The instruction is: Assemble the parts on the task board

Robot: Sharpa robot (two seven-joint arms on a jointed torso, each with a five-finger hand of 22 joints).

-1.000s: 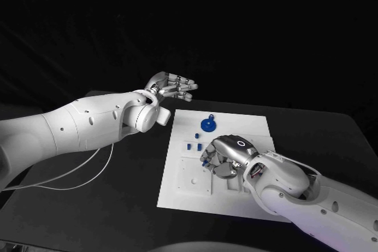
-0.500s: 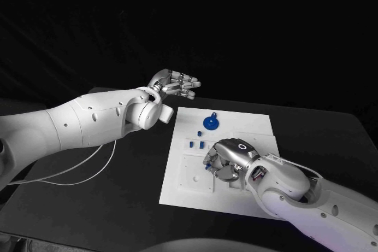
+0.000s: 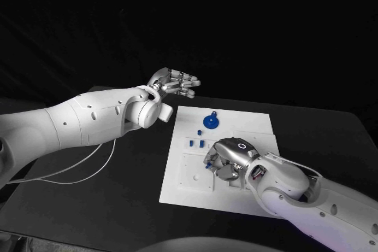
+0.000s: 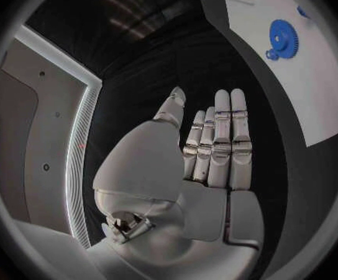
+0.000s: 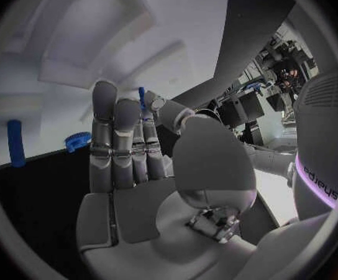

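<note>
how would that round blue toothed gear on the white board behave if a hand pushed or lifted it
The round blue toothed gear lies flat on the white task board, so it would probably slide, not roll. It looks like thin moulded plastic: likely stiff and light. Its low rim may be awkward to pinch.

White task board (image 3: 236,123) lies flat, a blue gear (image 3: 210,122) and small blue pegs (image 3: 194,144) on it.

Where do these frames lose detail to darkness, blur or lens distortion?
Head view: the black table merges with the dark background. Left wrist view: the fisheye curves the white task board edge. Right wrist view: the board is soft behind the right hand, which pinches a small blue part.
</note>
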